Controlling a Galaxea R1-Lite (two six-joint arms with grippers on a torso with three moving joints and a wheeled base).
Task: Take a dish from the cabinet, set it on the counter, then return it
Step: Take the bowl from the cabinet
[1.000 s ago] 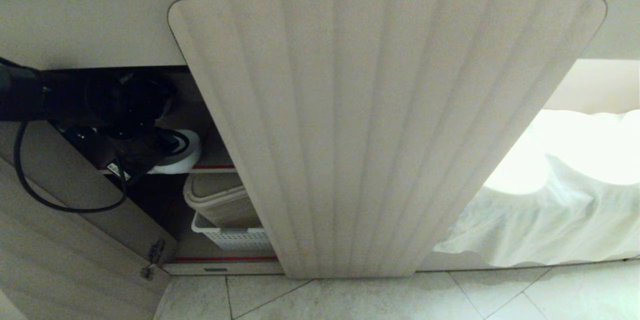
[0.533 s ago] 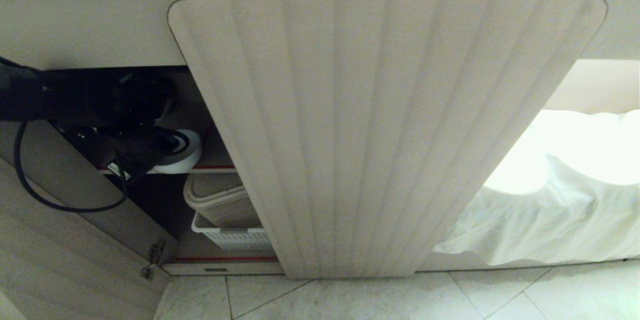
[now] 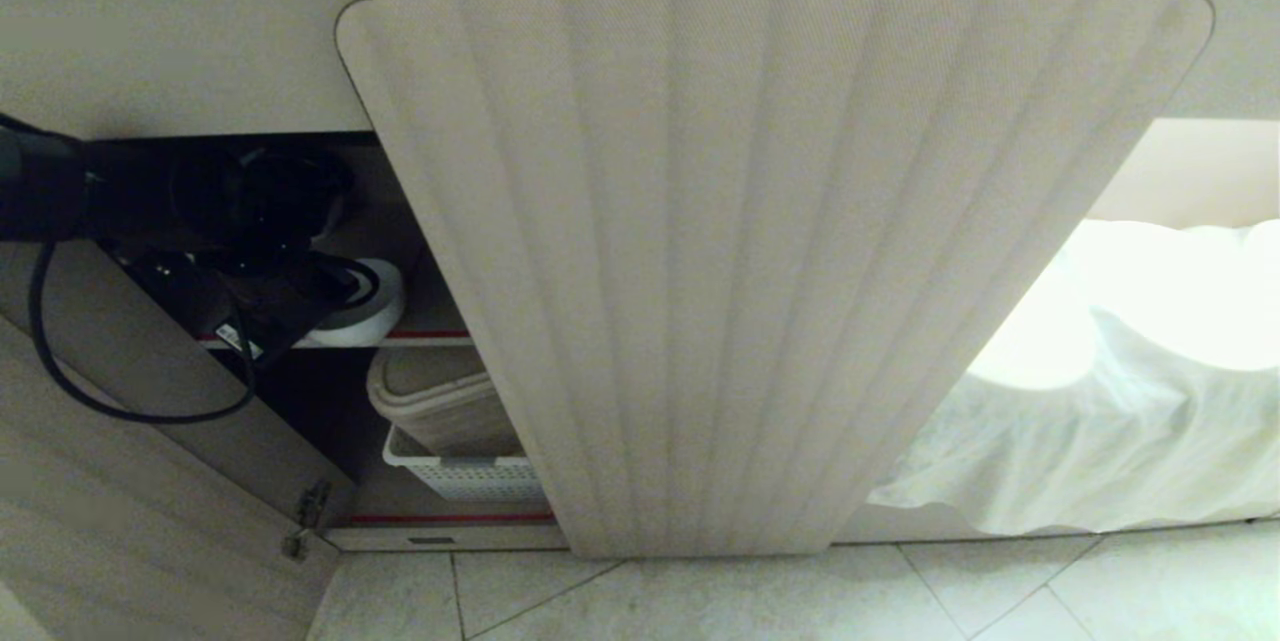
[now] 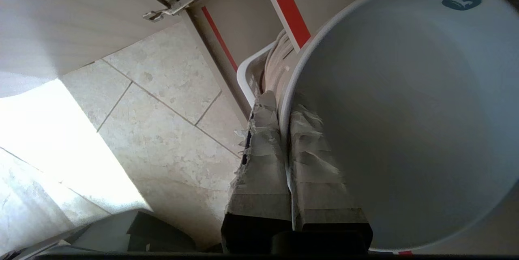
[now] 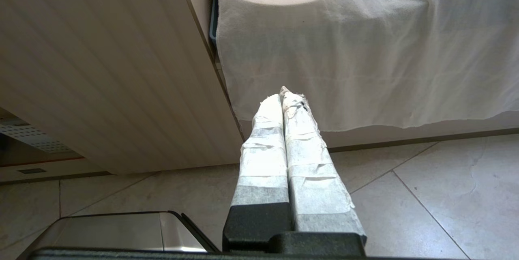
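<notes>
Pale marbled floor tiles with thin grout lines below; draped white cloth at right, brightly lit; sunlit patch on tiles.

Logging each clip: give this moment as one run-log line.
left gripper: jaws shut on dish rim | dish: at cabinet shelf | right gripper: shut, empty, parked

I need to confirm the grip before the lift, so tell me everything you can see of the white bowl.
The dish is a small, round, deep-sided bowl, plain white and smooth like glazed ceramic, with a small dark mark inside near the rim. It is empty. The left tool is shut on its rim, one taped finger inside the wall and one outside. In the head view it sits at the front edge of the cabinet's upper red-edged shelf, above a white basket.
</notes>
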